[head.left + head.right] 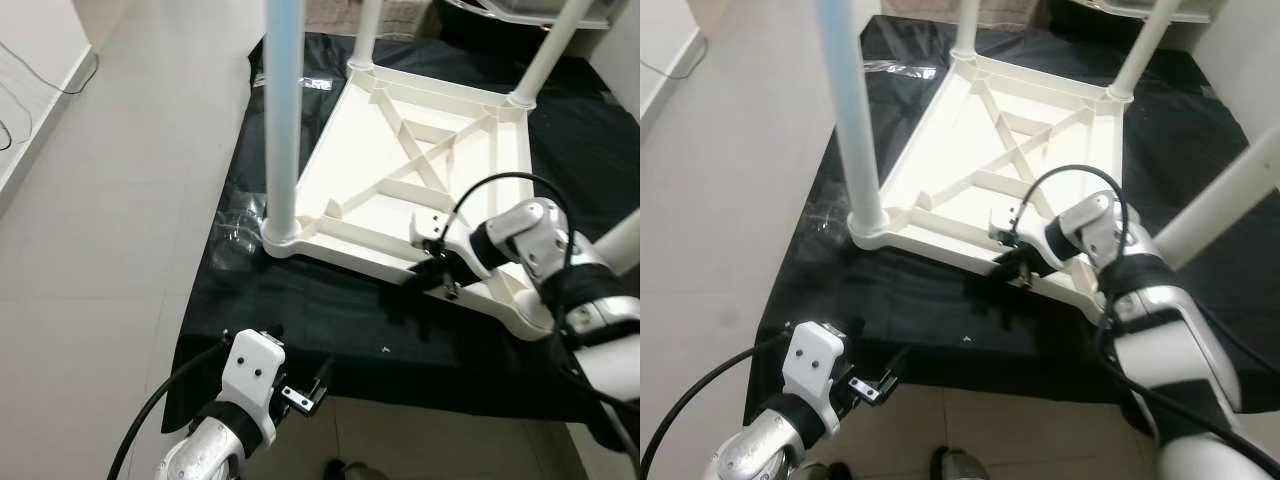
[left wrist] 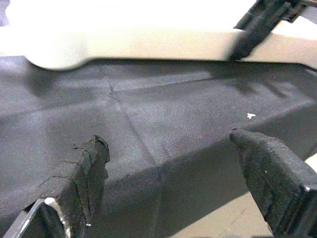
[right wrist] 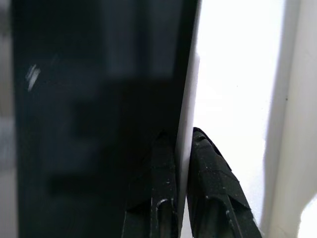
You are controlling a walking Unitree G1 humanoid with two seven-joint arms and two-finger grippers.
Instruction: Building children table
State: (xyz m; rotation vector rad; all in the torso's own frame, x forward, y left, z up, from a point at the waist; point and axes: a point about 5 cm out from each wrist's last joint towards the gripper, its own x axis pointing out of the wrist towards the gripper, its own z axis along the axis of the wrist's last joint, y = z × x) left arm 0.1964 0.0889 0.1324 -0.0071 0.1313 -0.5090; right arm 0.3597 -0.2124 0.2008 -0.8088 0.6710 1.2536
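Observation:
A white children's table (image 1: 400, 150) lies upside down on a black cloth (image 1: 330, 320), its underside ribs crossing in an X. Several legs stand up from its corners; the nearest left leg (image 1: 283, 120) looks pale blue. My right gripper (image 1: 425, 275) is at the table's near rim (image 1: 340, 250) and is shut on it. In the right wrist view the thin white rim edge (image 3: 190, 99) runs between the two fingers (image 3: 213, 168). My left gripper (image 1: 310, 385) hovers open over the cloth's front edge, apart from the table, with nothing between its fingers (image 2: 277, 173).
Grey tiled floor (image 1: 120, 200) surrounds the cloth on the left and front. Crumpled clear plastic (image 1: 235, 235) lies at the cloth's left edge by the near leg. A small white speck (image 1: 387, 349) sits on the cloth. A cable (image 1: 30, 70) runs along the left wall.

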